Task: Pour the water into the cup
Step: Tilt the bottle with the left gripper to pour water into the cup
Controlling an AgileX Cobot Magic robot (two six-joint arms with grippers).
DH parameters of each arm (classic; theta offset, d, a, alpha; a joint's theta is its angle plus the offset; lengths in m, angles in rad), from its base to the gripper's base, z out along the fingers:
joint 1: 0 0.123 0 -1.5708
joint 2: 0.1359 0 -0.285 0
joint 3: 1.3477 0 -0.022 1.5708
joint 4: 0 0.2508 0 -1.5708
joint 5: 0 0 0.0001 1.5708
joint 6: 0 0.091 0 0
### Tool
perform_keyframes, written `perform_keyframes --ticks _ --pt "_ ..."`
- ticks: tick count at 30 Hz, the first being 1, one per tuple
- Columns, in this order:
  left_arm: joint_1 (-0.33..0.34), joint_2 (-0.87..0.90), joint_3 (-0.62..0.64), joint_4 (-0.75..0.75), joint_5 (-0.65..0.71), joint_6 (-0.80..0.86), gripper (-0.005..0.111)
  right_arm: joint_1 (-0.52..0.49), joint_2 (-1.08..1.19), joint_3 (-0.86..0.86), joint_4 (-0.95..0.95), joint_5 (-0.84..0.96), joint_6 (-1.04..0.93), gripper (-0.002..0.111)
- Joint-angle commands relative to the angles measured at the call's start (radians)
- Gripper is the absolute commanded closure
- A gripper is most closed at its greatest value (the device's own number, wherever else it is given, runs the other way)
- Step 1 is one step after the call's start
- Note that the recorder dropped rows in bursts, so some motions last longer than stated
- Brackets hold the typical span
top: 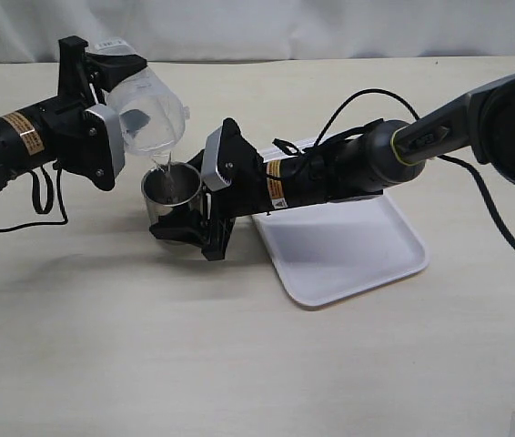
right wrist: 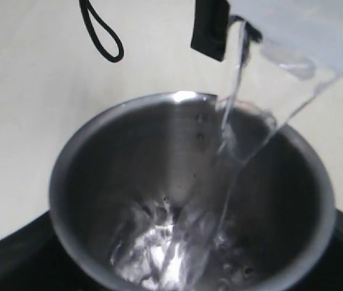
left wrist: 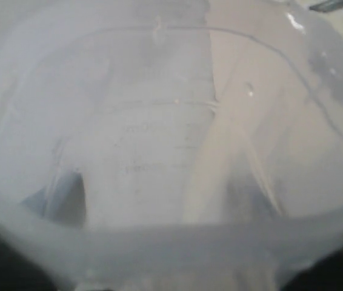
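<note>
My left gripper (top: 116,102) is shut on a clear plastic container (top: 153,109), held tilted with its mouth down over the cup. A thin stream of water (top: 163,167) runs from its lip into the steel cup (top: 171,193). That cup stands on the table with my right gripper (top: 196,202) shut around it. The right wrist view looks down into the cup (right wrist: 129,157): the stream (right wrist: 232,91) falls past the rim and water (right wrist: 171,248) churns at the bottom. The container's wall (left wrist: 159,151) fills the left wrist view and hides the left fingers.
A white tray (top: 348,255) lies on the table right of the cup, under the right arm. A black cable (top: 48,196) hangs in a loop below the left arm. Another cable arcs above the right arm.
</note>
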Motion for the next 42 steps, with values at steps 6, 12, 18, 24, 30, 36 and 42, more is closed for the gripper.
perform_keyframes --ticks 6,12,18,24,30,36,42 --pt "-0.006 -0.016 -0.010 -0.037 -0.085 0.055 0.107 -0.004 -0.016 0.000 0.003 -0.024 0.006 0.104" --pt "-0.006 -0.016 -0.010 -0.041 -0.110 0.123 0.107 -0.004 -0.016 0.000 0.003 -0.024 0.006 0.104" --pt "-0.006 -0.016 -0.010 -0.043 -0.151 0.161 0.107 -0.004 -0.016 0.000 0.003 -0.024 0.006 0.104" --pt "-0.006 -0.016 -0.010 -0.077 -0.176 0.192 0.107 -0.004 -0.016 0.000 0.003 -0.024 0.006 0.104" --pt "-0.006 -0.016 -0.010 -0.087 -0.197 0.215 0.107 -0.004 -0.016 0.000 0.003 -0.024 0.006 0.104" --pt "-0.006 -0.016 -0.010 -0.103 -0.225 0.215 0.107 -0.004 -0.016 0.000 0.003 -0.024 0.006 0.104" --pt "-0.006 -0.016 -0.010 -0.130 -0.225 0.234 0.107 -0.004 -0.016 0.000 -0.036 -0.024 0.005 0.104"
